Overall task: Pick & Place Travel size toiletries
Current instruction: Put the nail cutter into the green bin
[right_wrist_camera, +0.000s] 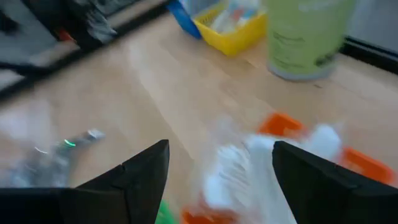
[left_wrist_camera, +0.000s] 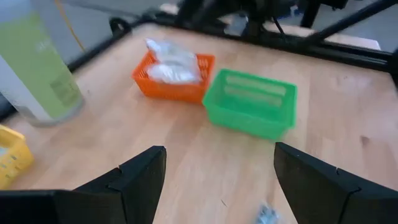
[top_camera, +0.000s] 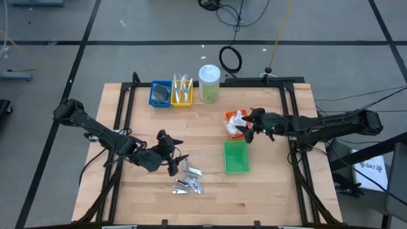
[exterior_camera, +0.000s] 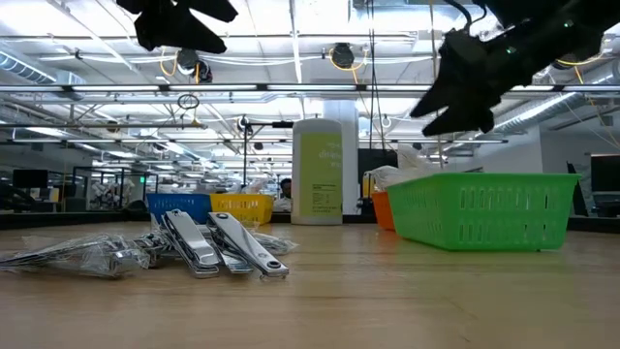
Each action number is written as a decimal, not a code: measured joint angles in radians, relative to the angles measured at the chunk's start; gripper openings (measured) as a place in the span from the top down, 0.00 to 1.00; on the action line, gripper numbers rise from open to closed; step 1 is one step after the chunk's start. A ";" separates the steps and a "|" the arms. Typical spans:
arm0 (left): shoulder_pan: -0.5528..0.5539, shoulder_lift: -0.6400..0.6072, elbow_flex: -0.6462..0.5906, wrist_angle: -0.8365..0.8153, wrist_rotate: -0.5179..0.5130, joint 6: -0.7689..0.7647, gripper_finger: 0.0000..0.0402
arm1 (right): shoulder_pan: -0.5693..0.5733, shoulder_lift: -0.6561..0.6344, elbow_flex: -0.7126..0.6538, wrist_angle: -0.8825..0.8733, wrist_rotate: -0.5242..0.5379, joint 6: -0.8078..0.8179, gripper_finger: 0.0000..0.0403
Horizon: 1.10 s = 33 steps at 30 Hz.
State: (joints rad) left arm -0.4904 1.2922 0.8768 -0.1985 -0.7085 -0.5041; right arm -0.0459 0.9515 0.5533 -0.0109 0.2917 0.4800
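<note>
Several silvery toiletry items (top_camera: 189, 179), some in clear wrap, lie on the table near its front; in the low view (exterior_camera: 199, 247) they look like nail clippers. My left gripper (top_camera: 176, 154) hangs open and empty just left of and above them; its wrist view (left_wrist_camera: 221, 180) shows bare table between the fingers. White crinkly packets (top_camera: 238, 121) lie in the orange tray (top_camera: 229, 116). My right gripper (top_camera: 248, 126) is open above that tray and clear of the packets (right_wrist_camera: 249, 162), as the low view (exterior_camera: 463, 87) shows.
An empty green tray (top_camera: 236, 156) stands in front of the orange one. At the back stand a blue tray (top_camera: 160, 93) with a dark grey pad, a yellow tray (top_camera: 182, 93) with slim sticks, and a tall white canister (top_camera: 209, 83) with a green label and a white lid.
</note>
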 joint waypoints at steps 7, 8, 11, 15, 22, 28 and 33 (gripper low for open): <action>-0.006 0.054 0.000 -0.108 0.232 -0.181 0.27 | 0.060 -0.010 0.000 0.241 -0.211 -0.015 0.33; -0.011 0.077 0.000 -0.121 0.253 -0.210 0.27 | 0.073 -0.006 0.000 0.267 -0.213 -0.024 0.33; -0.013 0.161 0.000 -0.139 0.267 -0.319 0.27 | 0.100 -0.001 0.000 0.297 -0.211 -0.048 0.33; 0.008 0.274 -0.001 -0.141 0.287 -0.443 0.27 | 0.117 0.021 0.000 0.326 -0.182 -0.060 0.33; 0.076 0.402 -0.001 -0.139 0.364 -0.629 0.27 | 0.118 0.055 0.000 0.335 -0.161 -0.066 0.33; 0.125 0.447 0.002 -0.133 0.412 -0.725 0.27 | 0.118 0.060 0.000 0.336 -0.162 -0.066 0.33; 0.145 0.452 0.003 -0.135 0.444 -0.724 0.29 | 0.118 0.060 0.000 0.335 -0.162 -0.071 0.33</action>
State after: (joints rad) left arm -0.3458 1.7439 0.8795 -0.3339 -0.2643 -1.2285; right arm 0.0723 1.0115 0.5533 0.3244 0.1299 0.4089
